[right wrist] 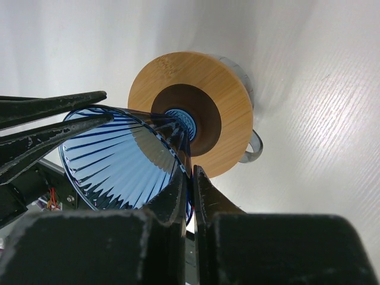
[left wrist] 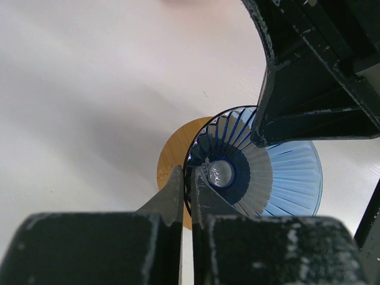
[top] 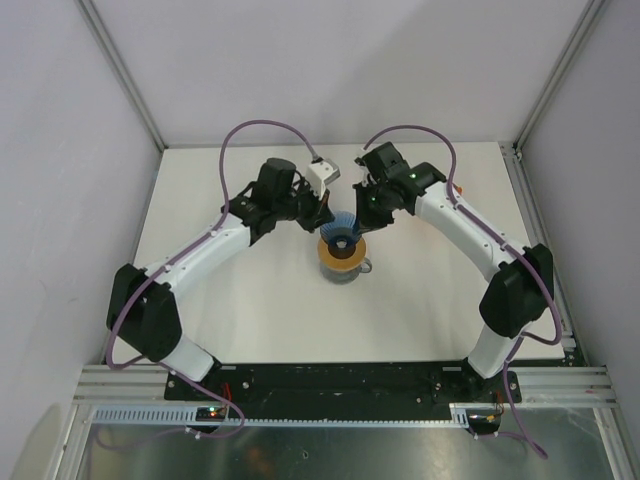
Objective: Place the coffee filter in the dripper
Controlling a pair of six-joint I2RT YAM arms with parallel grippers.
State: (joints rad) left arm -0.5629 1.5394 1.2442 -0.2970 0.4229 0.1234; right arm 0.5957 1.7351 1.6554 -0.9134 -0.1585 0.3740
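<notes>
**Both grippers pinch the blue coffee filter's rim over the mug**

In the overhead view the two arms reach in from the lower corners and meet at the middle of the white table (top: 430,290). A grey mug (top: 345,273) stands there with a flat wooden ring (right wrist: 178,77) lying across its top.

The coffee filter, a ribbed cone of blue see-through plastic, sits at this ring. It is tilted. In the right wrist view its narrow end points into the dark hole at the centre of the ring, while its wide mouth leans toward the lower left of the frame. In the overhead view its mouth shows just above the ring, toward the top of the frame.

The left gripper (left wrist: 187,173) has its jaws almost together, with only a thin slit between them. The coffee filter's rim runs into that slit at the lower middle of the left wrist view. The right wrist view shows the same hold from the side, with two dark fingers coming in from the left edge and the rim caught between their tips.

The right gripper (right wrist: 191,173) is likewise nearly closed. Its two fingers rise from the bottom middle of its own view and clamp the coffee filter's rim. In the left wrist view this gripper fills the upper right corner and covers part of the rim on that side.

The mug's handle sticks out toward the right of the frame, below the ring's edge.
</notes>
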